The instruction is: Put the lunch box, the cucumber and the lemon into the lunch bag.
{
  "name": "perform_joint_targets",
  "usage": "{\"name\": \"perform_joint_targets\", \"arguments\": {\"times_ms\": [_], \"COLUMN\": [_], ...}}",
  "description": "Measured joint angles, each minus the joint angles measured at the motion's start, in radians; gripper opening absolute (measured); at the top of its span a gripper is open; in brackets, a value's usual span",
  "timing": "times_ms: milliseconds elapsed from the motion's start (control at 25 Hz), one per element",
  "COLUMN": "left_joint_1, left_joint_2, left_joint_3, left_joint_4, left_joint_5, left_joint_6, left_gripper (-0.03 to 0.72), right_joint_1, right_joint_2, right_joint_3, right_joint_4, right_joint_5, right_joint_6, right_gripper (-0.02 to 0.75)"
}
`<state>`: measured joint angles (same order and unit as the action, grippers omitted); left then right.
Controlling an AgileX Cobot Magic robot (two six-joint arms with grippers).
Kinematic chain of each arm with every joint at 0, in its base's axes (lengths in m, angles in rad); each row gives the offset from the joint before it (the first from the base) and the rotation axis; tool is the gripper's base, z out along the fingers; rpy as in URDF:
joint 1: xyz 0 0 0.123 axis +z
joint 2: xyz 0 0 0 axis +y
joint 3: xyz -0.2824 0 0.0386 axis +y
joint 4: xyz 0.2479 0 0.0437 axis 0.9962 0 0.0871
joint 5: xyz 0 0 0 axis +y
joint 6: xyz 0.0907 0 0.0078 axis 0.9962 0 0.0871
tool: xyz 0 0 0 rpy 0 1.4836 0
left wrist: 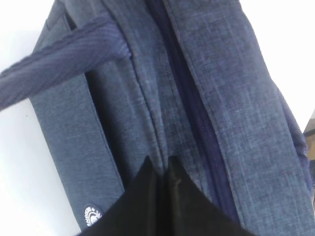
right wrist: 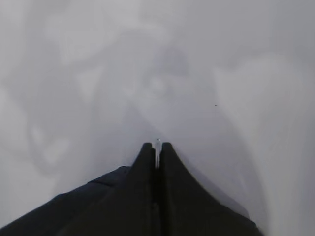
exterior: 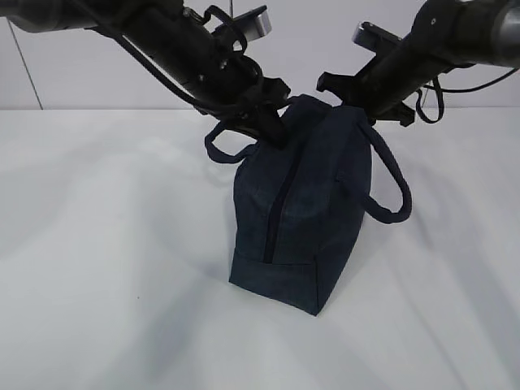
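The dark navy lunch bag [exterior: 302,213] stands on the white table [exterior: 106,244] with its zipper [exterior: 276,210] closed along the top. My left gripper [exterior: 273,132] is shut, pinching the bag's fabric beside the zipper [left wrist: 194,103]; its tips [left wrist: 161,164] press into a fold of the bag [left wrist: 246,98]. My right gripper [exterior: 341,102] is at the bag's far top end, shut on a thin silvery piece [right wrist: 158,144], apparently the zipper pull, between its tips [right wrist: 157,147]. The lunch box, cucumber and lemon are out of view.
One loop handle [exterior: 392,203] hangs off the bag's right side and another [exterior: 218,146] off its left, also seen in the left wrist view [left wrist: 59,64]. A small white round logo [left wrist: 92,227] is on the bag's side. A pale wall stands behind the table.
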<state>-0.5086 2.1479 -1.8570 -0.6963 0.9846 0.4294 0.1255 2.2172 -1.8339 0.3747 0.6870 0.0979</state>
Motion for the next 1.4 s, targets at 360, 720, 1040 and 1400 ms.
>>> {"name": "perform_joint_targets", "arguments": {"times_ms": [360,720,1040,1400], "left_joint_1": [0.000,0.000,0.010,0.140], "left_joint_2": [0.000,0.000,-0.005,-0.073], "left_joint_3": [0.000,0.000,0.000,-0.007], "left_joint_4": [0.005,0.024,0.031,0.047], "left_joint_5": [0.002,0.012,0.010,0.220], "left_joint_6": [0.007,0.011,-0.004,-0.086], "left_gripper": [-0.008,0.006,0.437,0.458], "right_joint_1": [-0.004,-0.004,-0.004,-0.004], "right_joint_2": [0.035,0.044,0.046,0.021], "right_joint_3": [-0.012,-0.175,-0.480,-0.734], "right_joint_4": [0.024,0.019,-0.068,-0.061], "right_joint_5": [0.017,0.106,0.348,0.568], "right_joint_6": [0.000,-0.092,-0.127,-0.123], "right_gripper": [0.018,0.157,0.522,0.525]}}
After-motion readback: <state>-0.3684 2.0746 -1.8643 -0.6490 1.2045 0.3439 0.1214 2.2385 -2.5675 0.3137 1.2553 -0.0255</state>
